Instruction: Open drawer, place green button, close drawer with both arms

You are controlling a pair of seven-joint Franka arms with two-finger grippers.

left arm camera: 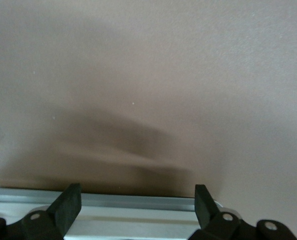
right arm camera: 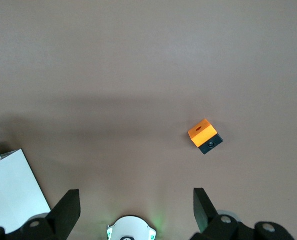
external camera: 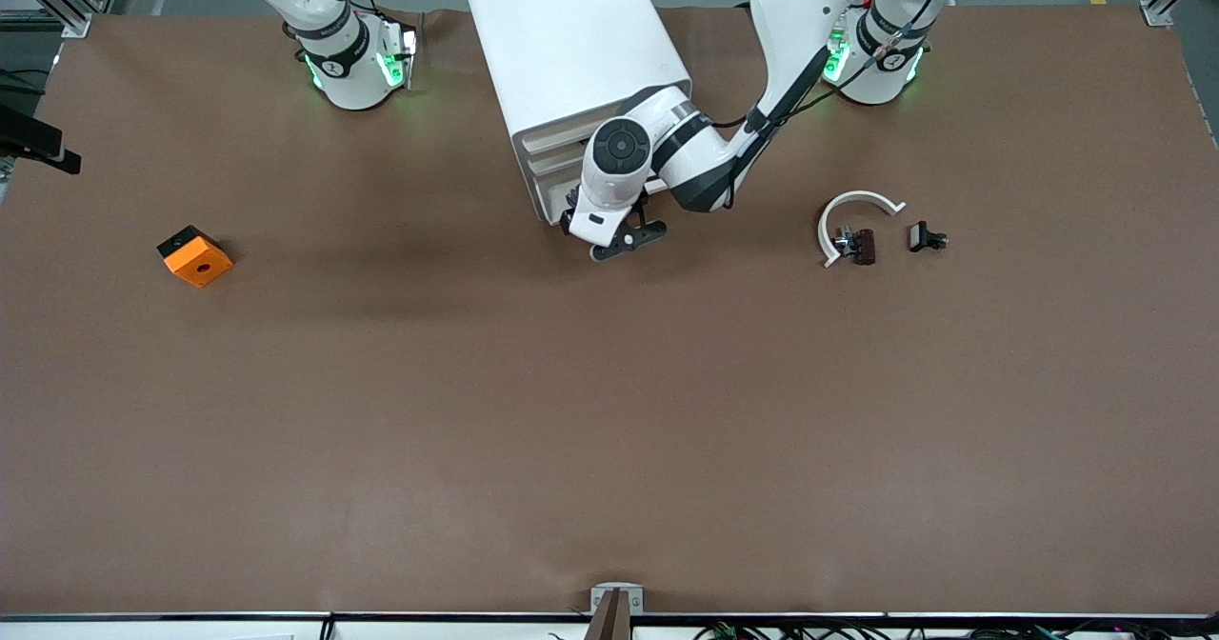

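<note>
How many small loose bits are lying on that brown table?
3: an orange block with a hole toward the right arm's end; a dark brown part with a white curved strip and a tiny black piece beside it, toward the left arm's end.

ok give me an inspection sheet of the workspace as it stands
surface: brown table, bare in the middle.
job's things: white cabinet between the arm bases, drawers look shut; button not surely identified.
clutter: orange block toward the right arm's end; white curved strip with dark part and small black part toward the left arm's end.
grippers: left claw open, low at the drawer fronts; right claw open, raised, waiting.
cables: black cable along the left arm.
surroundings: metal frame posts at the table corners.
</note>
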